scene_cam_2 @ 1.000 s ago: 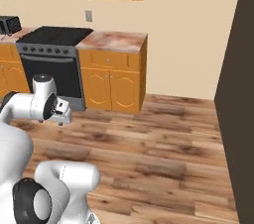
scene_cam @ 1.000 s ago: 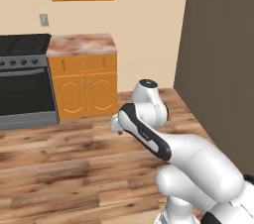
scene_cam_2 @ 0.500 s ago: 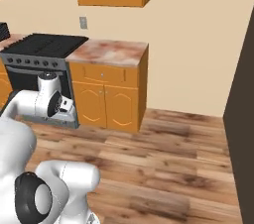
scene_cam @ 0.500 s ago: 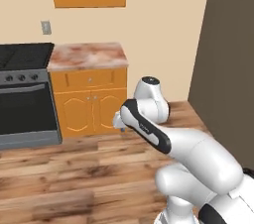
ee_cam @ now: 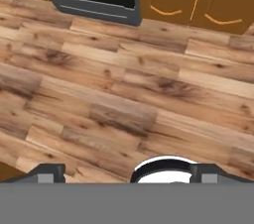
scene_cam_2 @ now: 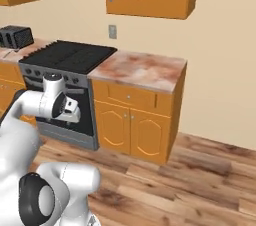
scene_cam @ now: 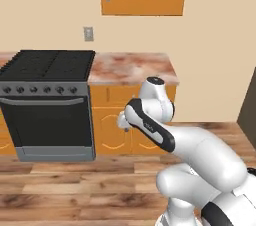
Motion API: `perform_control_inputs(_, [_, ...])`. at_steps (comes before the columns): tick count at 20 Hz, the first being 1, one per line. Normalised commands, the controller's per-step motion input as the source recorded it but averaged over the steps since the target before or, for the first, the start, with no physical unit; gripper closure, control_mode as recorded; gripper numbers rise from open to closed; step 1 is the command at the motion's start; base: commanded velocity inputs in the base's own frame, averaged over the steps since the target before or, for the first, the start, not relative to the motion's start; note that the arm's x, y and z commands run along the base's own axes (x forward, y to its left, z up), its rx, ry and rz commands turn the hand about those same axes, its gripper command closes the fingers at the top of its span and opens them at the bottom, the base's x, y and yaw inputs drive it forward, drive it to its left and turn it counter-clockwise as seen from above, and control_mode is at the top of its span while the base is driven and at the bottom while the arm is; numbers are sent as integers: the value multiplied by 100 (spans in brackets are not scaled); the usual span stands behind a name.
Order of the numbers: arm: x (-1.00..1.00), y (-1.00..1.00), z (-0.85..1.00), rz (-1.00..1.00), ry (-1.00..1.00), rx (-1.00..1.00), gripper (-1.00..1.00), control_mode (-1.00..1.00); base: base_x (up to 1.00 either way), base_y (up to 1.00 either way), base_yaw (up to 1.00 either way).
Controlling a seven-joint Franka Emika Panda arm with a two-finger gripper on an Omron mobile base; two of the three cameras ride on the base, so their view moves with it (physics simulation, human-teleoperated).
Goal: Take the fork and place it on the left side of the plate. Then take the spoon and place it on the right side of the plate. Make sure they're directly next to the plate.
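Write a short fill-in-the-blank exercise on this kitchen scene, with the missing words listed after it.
1. The stove stands to the ___ of the marble-topped counter in the left base view.
2. The floor is made of ___ planks.
3. On the far left counter in the right base view sits a dark ___.
4. The fingers hold ___.

Missing words: left; wooden; toaster; nothing

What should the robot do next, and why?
Probably drive on and look for the cutlery. The end effector is open and holds nothing, pointing down at bare wood floor. Ahead stand the stove and a marble counter with nothing on it, so there's nothing here to grab.
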Motion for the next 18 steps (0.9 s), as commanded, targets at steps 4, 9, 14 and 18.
perform_control_inputs(4, [0, 0, 0, 0, 0, 0, -100, 100, 86, 86, 45])
perform_control_inputs(9, [0, 0, 0, 0, 0, 0, -100, 100, 81, 92, 44])
perform_control_inputs(14, [0, 0, 0, 0, 0, 0, -100, 100, 90, 96, 42])
perform_control_inputs(18, [0, 0, 0, 0, 0, 0, -100, 100, 99, 92, 38])
